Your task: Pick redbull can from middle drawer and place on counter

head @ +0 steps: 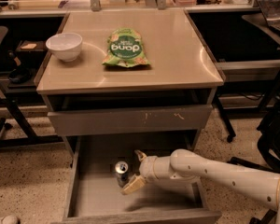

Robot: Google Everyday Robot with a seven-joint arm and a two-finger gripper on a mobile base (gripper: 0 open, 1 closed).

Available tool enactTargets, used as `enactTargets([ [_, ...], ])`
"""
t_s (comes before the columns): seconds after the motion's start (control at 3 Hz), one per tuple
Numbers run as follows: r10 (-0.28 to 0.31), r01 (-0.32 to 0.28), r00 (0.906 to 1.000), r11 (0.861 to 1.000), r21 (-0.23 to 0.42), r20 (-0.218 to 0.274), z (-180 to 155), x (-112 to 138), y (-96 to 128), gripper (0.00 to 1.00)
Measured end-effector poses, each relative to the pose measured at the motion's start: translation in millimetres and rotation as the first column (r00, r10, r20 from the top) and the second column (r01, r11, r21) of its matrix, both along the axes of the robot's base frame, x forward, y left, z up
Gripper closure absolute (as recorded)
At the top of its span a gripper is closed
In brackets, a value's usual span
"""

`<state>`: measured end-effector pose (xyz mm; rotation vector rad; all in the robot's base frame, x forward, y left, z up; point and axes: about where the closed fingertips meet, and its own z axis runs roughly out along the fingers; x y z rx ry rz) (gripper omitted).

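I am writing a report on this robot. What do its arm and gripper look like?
The arm is a smooth cream-white tube with rounded, bulging joints and small dark dots along its side. The gripper, in the middle drawer beside the redbull can, has two short tan fingers. No loose cables show.
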<state>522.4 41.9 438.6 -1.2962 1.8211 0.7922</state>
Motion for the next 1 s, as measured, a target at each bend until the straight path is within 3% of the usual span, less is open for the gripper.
enactTargets([
  [0.33,0.008,-0.008,0.9999,1.000,0.011,0.008,5,-2,17,0.00],
  [0.67,0.027,-0.027,0.9996,0.999,0.018,-0.003,24,-15,50,0.00],
  [1.0,0.038,-0.037,0.9989,0.999,0.016,-0.027,12,-11,52,0.00],
])
